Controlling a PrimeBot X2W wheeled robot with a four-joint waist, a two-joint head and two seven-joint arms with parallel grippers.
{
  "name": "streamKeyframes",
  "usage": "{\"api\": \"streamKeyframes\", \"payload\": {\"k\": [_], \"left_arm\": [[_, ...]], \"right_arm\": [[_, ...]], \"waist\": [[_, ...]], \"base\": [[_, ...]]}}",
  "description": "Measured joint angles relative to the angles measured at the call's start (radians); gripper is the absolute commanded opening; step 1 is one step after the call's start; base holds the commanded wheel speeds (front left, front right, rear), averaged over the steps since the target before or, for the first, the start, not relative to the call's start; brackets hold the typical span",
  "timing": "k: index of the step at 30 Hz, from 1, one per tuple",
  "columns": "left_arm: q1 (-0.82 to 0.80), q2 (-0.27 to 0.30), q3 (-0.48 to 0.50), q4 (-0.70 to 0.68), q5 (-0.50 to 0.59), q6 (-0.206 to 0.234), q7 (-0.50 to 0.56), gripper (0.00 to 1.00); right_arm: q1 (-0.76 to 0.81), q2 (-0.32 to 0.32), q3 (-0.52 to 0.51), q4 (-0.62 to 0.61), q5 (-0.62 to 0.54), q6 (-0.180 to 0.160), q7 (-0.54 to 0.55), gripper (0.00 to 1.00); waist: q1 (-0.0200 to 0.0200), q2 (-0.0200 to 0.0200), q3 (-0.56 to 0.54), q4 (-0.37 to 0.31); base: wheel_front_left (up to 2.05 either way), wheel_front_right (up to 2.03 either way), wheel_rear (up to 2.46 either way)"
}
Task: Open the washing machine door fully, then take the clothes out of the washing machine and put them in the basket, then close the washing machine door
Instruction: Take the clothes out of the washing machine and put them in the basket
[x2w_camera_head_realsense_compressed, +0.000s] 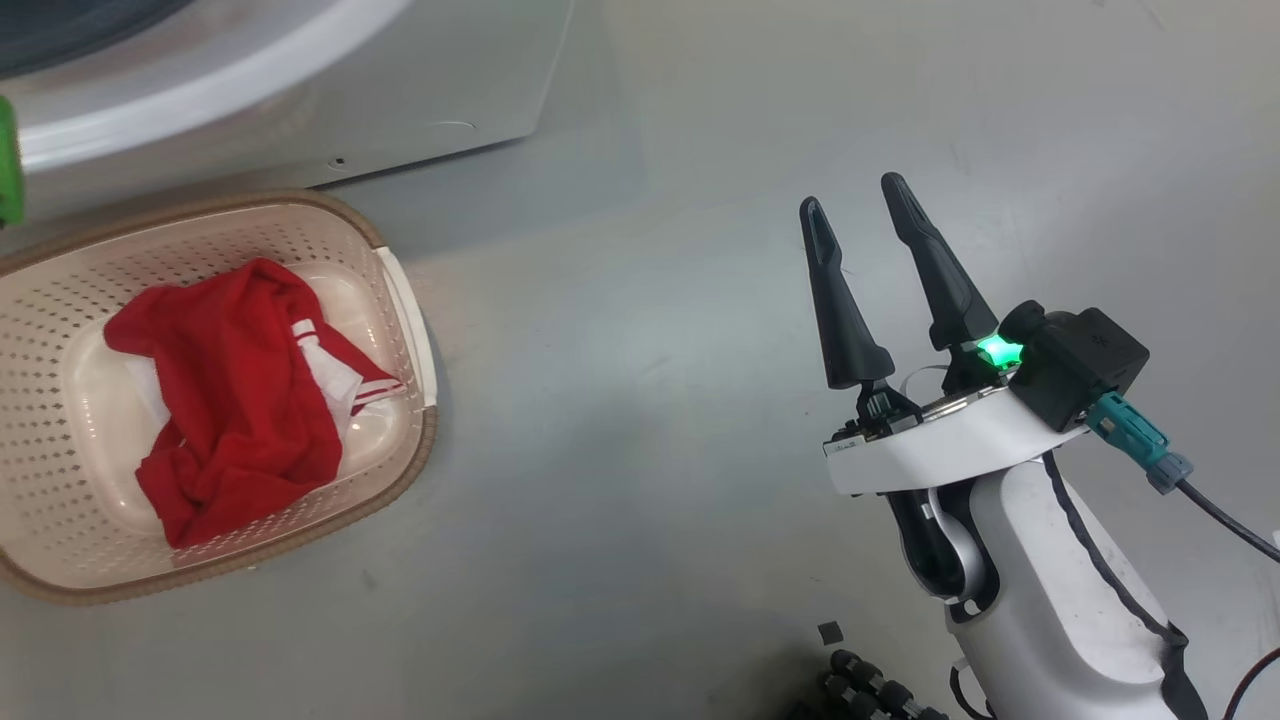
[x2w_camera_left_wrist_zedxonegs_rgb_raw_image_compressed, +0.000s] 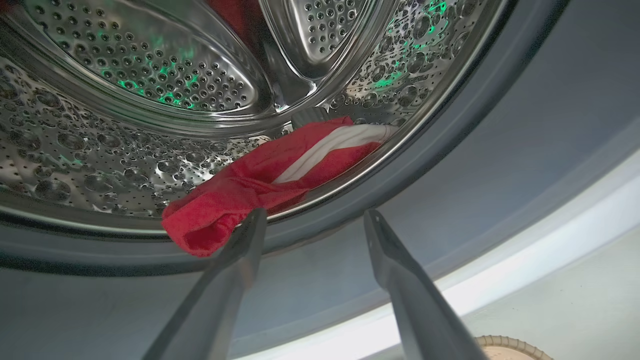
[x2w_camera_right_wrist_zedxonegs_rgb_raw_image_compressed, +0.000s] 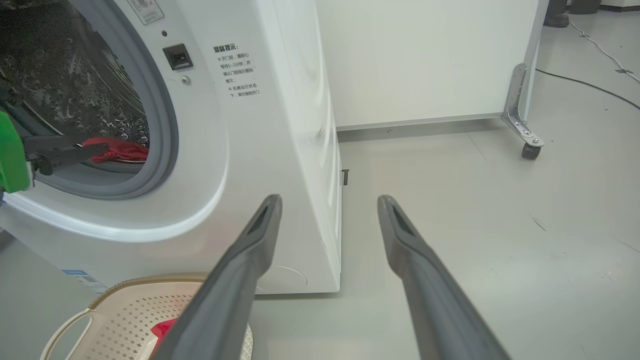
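A red garment with a white stripe (x2w_camera_left_wrist_zedxonegs_rgb_raw_image_compressed: 280, 175) lies on the lip of the washing machine's steel drum (x2w_camera_left_wrist_zedxonegs_rgb_raw_image_compressed: 125, 125), hanging over the grey rubber ring (x2w_camera_left_wrist_zedxonegs_rgb_raw_image_compressed: 450, 165). My left gripper (x2w_camera_left_wrist_zedxonegs_rgb_raw_image_compressed: 314, 216) is open just in front of it, with one fingertip (x2w_camera_left_wrist_zedxonegs_rgb_raw_image_compressed: 256, 220) at the cloth's lower edge. More red clothes (x2w_camera_head_realsense_compressed: 235, 400) lie in the cream basket (x2w_camera_head_realsense_compressed: 400, 300) on the floor before the washing machine (x2w_camera_right_wrist_zedxonegs_rgb_raw_image_compressed: 280, 125). My right gripper (x2w_camera_head_realsense_compressed: 855, 195) hangs open and empty over bare floor, right of the basket. The washing machine door is out of view.
A white panel on a caster (x2w_camera_right_wrist_zedxonegs_rgb_raw_image_compressed: 530, 150) stands behind and to the right of the machine. A dark cable (x2w_camera_right_wrist_zedxonegs_rgb_raw_image_compressed: 590, 85) runs across the grey floor (x2w_camera_head_realsense_compressed: 640, 400) near it. The basket's rim (x2w_camera_right_wrist_zedxonegs_rgb_raw_image_compressed: 150, 282) sits close to the machine's front lower corner.
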Motion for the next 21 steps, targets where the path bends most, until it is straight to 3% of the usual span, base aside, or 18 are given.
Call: {"api": "streamKeyframes", "payload": {"k": [12,21], "left_arm": [[-0.151,0.114,0.017,0.069,0.049,-0.028,0.058,1.0],[-0.254,0.169,0.044,0.116,0.052,-0.044,0.109,1.0]], "right_arm": [[-0.026,0.003,0.035,-0.002,0.051,-0.035,0.0,1.0],[-0.039,0.004,0.044,-0.008,0.056,-0.051,0.0,1.0]], "waist": [[0.0,0.0,0.082,-0.099],[0.0,0.0,0.12,-0.12]], "base": [[0.0,0.0,0.0],[0.0,0.0,0.0]]}}
